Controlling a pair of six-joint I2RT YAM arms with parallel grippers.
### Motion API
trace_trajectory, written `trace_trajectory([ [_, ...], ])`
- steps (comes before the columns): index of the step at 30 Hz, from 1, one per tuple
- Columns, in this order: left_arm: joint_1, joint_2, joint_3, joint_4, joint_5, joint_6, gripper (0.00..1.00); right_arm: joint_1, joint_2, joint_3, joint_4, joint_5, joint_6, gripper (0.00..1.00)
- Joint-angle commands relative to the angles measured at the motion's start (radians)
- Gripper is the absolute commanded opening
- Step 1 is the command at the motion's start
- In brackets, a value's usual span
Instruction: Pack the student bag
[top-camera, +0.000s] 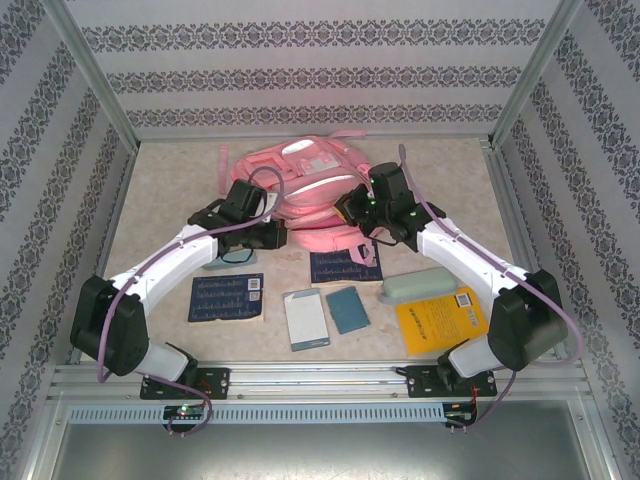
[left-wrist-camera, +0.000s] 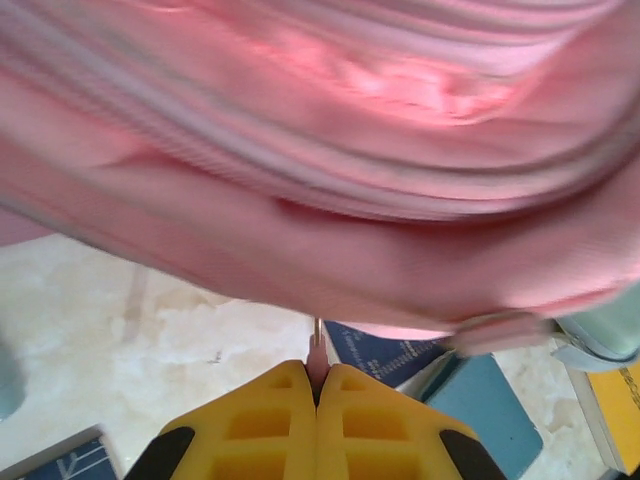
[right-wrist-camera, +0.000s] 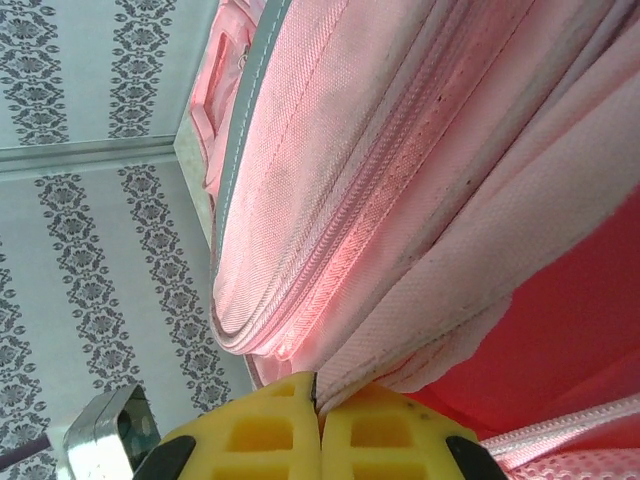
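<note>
Student bag (top-camera: 305, 185) zipper pull pinched by left gripper (left-wrist-camera: 317, 375) and edge by right gripper (right-wrist-camera: 317, 388).

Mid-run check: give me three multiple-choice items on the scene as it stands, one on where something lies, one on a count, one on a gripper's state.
1. Where does the yellow book lie?
A. Far left corner
B. Near right part of the table
C. Against the back wall

2. How many dark blue booklets lie on the table?
A. One
B. Two
C. Four

3. How does the right gripper stand?
A. Wide open above the table
B. Shut on nothing, away from everything
C. Shut on an edge of the student bag

Answers:
1 B, the top view shows it at the near right, close to the right arm.
2 B, one lies near the left arm, the other just in front of the bag.
3 C, the right wrist view shows its fingers meeting with pink fabric pinched between them.
</note>
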Motion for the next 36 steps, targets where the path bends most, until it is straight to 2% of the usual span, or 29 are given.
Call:
trace_trajectory([
  [1,0.08,0.014,-0.025,0.017,-0.052,-0.054,0.0,-0.038,-0.016,0.065,0.015,0.01,-0.051,0.0],
  [8,0.19,0.073,-0.027,0.095,-0.048,-0.13,0.0,-0.053,0.024,0.12,0.014,-0.016,-0.11,0.0],
  [13,0.274,0.157,0.001,0.143,0.011,-0.172,0.01,-0.048,0.084,0.171,0.023,-0.035,-0.188,0.0],
  [17,0.29,0.179,0.037,0.134,0.056,-0.187,0.15,-0.04,0.153,0.252,-0.013,-0.043,-0.304,0.0],
  [19,0.289,0.118,0.012,0.149,0.039,-0.209,0.29,-0.034,0.186,0.305,-0.048,-0.042,-0.356,0.0],
  [21,0.29,0.019,-0.031,0.157,-0.021,-0.228,0.47,-0.017,0.22,0.374,-0.095,-0.034,-0.429,0.0],
  [23,0.29,-0.07,-0.052,0.136,-0.066,-0.233,0.56,0.003,0.253,0.436,-0.138,-0.026,-0.501,0.0],
  [27,0.286,-0.172,-0.039,0.069,-0.074,-0.147,0.6,0.062,0.307,0.52,-0.208,0.005,-0.608,0.0],
  [33,0.25,-0.255,-0.061,0.049,-0.102,-0.069,0.62,0.1,0.294,0.441,-0.188,0.039,-0.64,0.01],
  [36,0.204,-0.241,-0.051,0.035,-0.104,-0.042,0.61,0.093,0.274,0.388,-0.184,0.065,-0.693,0.12],
])
